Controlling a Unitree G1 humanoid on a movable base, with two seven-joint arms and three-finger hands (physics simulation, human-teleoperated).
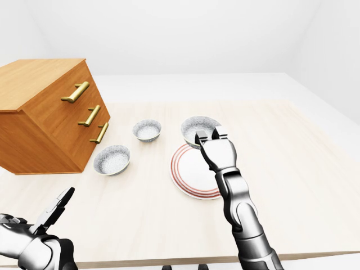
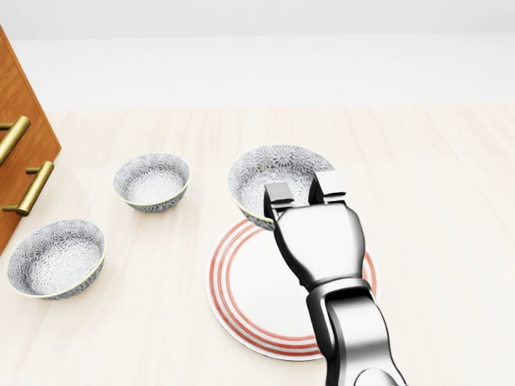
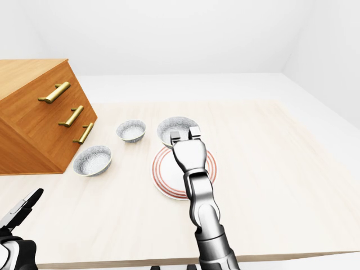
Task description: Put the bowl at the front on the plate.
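A patterned grey bowl (image 2: pixel 269 170) hangs tilted over the top edge of the white plate with red rings (image 2: pixel 249 297), covering part of its rim. My right hand (image 2: pixel 304 189) reaches up over the plate, and its fingers (image 2: pixel 278 195) hook over the bowl's near rim, shut on it; the thumb is hidden. Two more patterned bowls stand left of the plate: one (image 2: pixel 151 181) higher in the head view, the other (image 2: pixel 56 257) lower and further left. My left hand (image 1: pixel 56 207) hovers at the bottom left of the left-eye view, fingers spread, holding nothing.
A wooden dresser (image 1: pixel 39 112) with three brass handles stands on the light wooden table (image 1: pixel 292 169) at the left. The table's near edge runs along the bottom of the eye views. White floor and walls lie beyond.
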